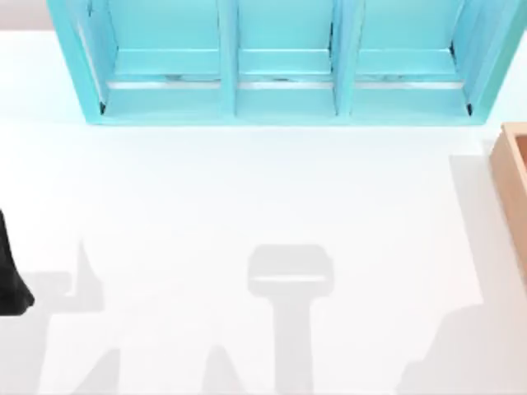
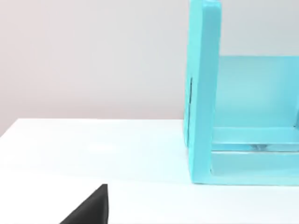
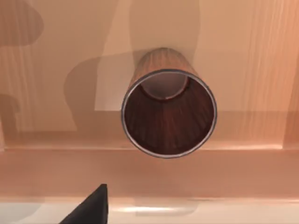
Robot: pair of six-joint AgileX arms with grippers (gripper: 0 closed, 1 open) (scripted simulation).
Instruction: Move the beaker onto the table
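The beaker [image 3: 167, 114] is a brown ribbed cup with a silver rim. It stands upright on the floor of the tan wooden box [image 3: 56, 70], and the right wrist view looks down into its open mouth. A dark part of my right gripper [image 3: 91, 210] hangs above the box, near its wall and a little to one side of the beaker, not touching it. The white table [image 1: 247, 206] spreads across the top view. My left arm [image 1: 10, 280] is parked at the table's left edge, and a dark tip of its gripper [image 2: 91, 210] hangs over bare table.
A turquoise shelf unit [image 1: 284, 62] with three compartments stands along the back of the table, and its side wall [image 2: 203, 93] rises close in the left wrist view. The wooden box [image 1: 515, 189] sits at the table's right edge.
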